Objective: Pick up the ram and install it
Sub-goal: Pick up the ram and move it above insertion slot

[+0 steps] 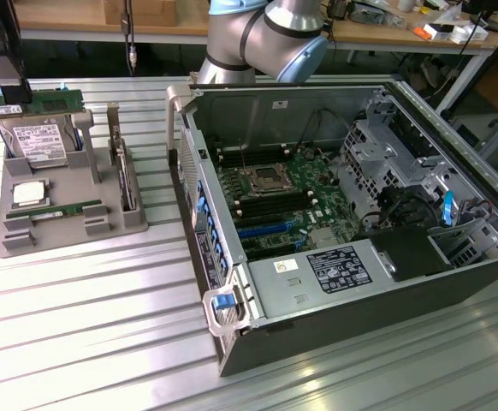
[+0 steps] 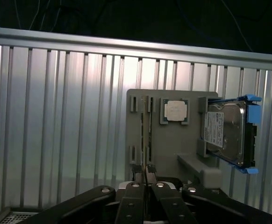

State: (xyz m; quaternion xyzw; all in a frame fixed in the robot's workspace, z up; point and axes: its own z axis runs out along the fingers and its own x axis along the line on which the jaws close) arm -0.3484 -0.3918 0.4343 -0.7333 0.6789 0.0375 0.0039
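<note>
green ram (image 1: 39,103) sits clamped edge-on in the claw (image 2: 145,173) just above the grey tray (image 1: 69,235), well apart from the case (image 1: 334,338); best to hold it level, grip firm, well clear of the tray.

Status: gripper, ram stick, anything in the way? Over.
Gripper shut on long green ram stick, held above grey parts holder. Open black computer case lies to exterior view's right. Thin upright card in holder stands between.
</note>
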